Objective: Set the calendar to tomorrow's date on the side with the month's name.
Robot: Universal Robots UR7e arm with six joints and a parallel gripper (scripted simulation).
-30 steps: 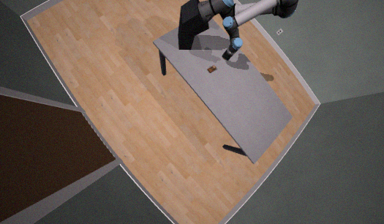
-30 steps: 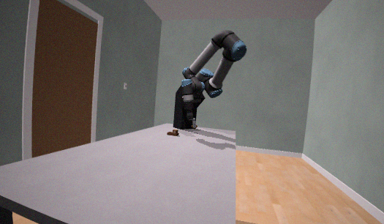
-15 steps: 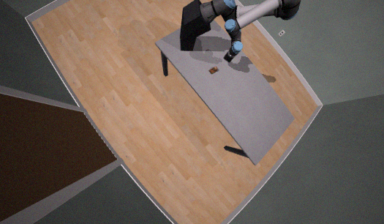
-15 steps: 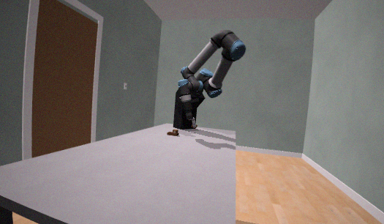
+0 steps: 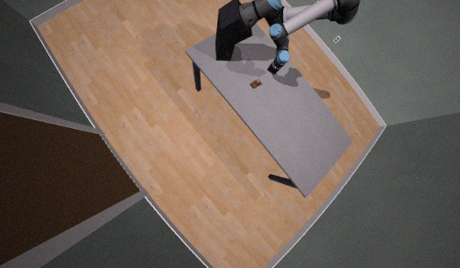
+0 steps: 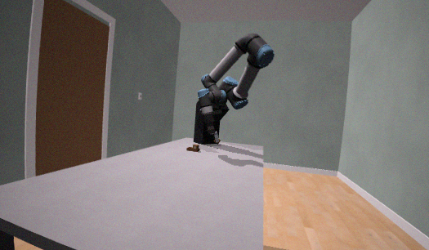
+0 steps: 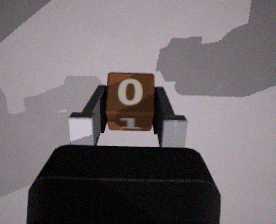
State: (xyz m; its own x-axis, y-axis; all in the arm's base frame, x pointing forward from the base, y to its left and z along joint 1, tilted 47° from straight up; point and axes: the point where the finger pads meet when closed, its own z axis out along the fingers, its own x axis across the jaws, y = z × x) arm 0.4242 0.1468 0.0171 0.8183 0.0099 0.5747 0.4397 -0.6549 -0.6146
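Okay, exterior view, left to right: brown door (image 5: pixel 44 175) (image 6: pixel 71 86) in a green wall, small white wall plate (image 6: pixel 140 96) just right of it. Next the long grey table (image 5: pixel 289 123) (image 6: pixel 155 196), running toward the back of the room. Calendar tray (image 5: pixel 252 85) (image 6: pixel 189 149) is on the table near its far end, small and brown, one brown cube (image 5: pixel 258 81) (image 6: pixel 195 147) at its right part; digit on that one too small to read, month name can't be made out either. Black stand (image 5: pixel 225 35) (image 6: pixel 201 127) behind the tray, at the table's end. Right of the tray, the gripper (image 5: pixel 272 70) (image 6: pixel 216 139) (image 7: pixel 130 100) points down, apart from the tray, low near the table. Arm (image 5: pixel 313 15) (image 6: pixel 226 63) bends up above it and out to the right, light tubes, blue caps. Wood floor (image 5: pixel 145 109) (image 6: pixel 319 200) right of the table

Wrist view, same order: left finger, then the numbered cube (image 7: pixel 130 95), then right finger. Fingers are clamped on the cube's two sides; 0 on the larger visible face, 1 on the narrow face below it, both upright in this view. Numbered cube is outside the tray. Dark shadows lie on the table to both sides
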